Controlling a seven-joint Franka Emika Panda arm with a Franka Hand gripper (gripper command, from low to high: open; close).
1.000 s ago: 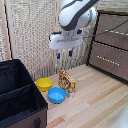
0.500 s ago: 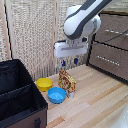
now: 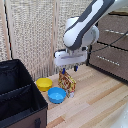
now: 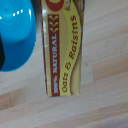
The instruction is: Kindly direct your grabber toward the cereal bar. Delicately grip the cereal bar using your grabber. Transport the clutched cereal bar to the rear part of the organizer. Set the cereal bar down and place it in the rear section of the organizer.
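The organizer (image 3: 20, 95), a large black fabric box with a divider across it, sits nearest the exterior camera, on the exterior view's left of the pale wooden worktop (image 3: 95, 107). Just beyond the organizer's near corner, on its exterior-view right, lies a blue bowl (image 3: 56, 94). The cereal bar (image 3: 67, 82) stands upright just past the blue bowl, close against its rim; whether they touch cannot be told. From the wrist view the packet (image 4: 62, 52) shows a yellow face with a dark red band, printed "100% Natural" and "Oats & Raisins", with the blue bowl (image 4: 17, 35) beside it. A yellow bowl (image 3: 44, 84) sits behind the blue one, further from the organizer's front and near its far side.

Directly above the cereal bar hangs the gripper (image 3: 73, 68), under the white boxy wrist of the robot arm (image 3: 82, 30). Its fingers are small and blurred, but they are parted; they seem to be apart from the packet's top edge. Beyond the organizer and bowls stands a slatted beige screen (image 3: 35, 35). A brown wooden drawer cabinet (image 3: 112, 47) stands farthest from the organizer, on the exterior view's right.
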